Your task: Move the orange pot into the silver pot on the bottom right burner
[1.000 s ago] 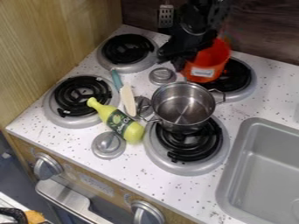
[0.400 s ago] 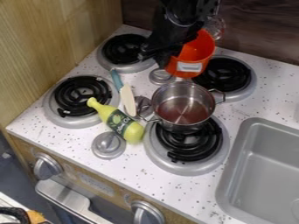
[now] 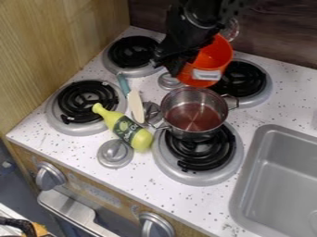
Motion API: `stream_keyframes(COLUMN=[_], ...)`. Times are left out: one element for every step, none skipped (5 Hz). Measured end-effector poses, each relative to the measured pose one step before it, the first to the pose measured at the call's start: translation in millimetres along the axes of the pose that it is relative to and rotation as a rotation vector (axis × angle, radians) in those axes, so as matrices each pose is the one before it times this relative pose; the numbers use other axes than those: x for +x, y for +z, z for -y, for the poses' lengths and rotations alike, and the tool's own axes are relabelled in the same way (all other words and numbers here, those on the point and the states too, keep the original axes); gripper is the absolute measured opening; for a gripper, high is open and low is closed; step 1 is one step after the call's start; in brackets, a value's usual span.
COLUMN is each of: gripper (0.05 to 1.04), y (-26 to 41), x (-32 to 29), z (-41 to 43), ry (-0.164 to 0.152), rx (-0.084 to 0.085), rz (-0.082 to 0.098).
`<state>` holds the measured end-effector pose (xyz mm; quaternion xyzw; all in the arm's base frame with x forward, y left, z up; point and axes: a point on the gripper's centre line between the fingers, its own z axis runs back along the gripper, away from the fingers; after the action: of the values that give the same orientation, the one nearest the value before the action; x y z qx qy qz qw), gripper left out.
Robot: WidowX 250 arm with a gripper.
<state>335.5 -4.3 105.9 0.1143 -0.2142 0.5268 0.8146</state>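
Note:
At the upper middle, my black gripper (image 3: 174,59) hangs down on the left side of the orange pot (image 3: 212,57), shut on its rim. The orange pot is held up above the stove, just behind the silver pot, its opening tilted and a white label on its near side. The silver pot (image 3: 194,113) stands upright on the bottom right burner (image 3: 199,151), slightly toward the burner's back, with a reddish reflection inside. Part of the orange pot's left side is hidden by the gripper.
A yellow bottle (image 3: 127,129) and a knife with a teal handle (image 3: 133,100) lie left of the silver pot. Burners (image 3: 239,78) stand behind and to the left (image 3: 84,102). Grey knobs (image 3: 115,153) rise between them. A grey sink (image 3: 276,180) is at the right.
Compared with a second ago, the gripper and orange pot have moved left, uncovering more of the back right burner. Most recently the pot dipped slightly toward the silver pot.

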Motion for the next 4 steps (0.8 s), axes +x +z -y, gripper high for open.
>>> stream_keyframes(gripper=[0.078,0.078,0.078,0.078], y=[2.22,8.30,-3.55,-4.96], x=[-16.93,-22.09,-4.89,-2.58], z=[-5.56,4.72,-3.49,-2.75], ry=[0.0151,0.0116,0.0259,0.0035], rx=[0.0300,-0.0128,0.0049,-0.0058], rz=[-0.0571,-0.0184,0.0028,-0.0015])
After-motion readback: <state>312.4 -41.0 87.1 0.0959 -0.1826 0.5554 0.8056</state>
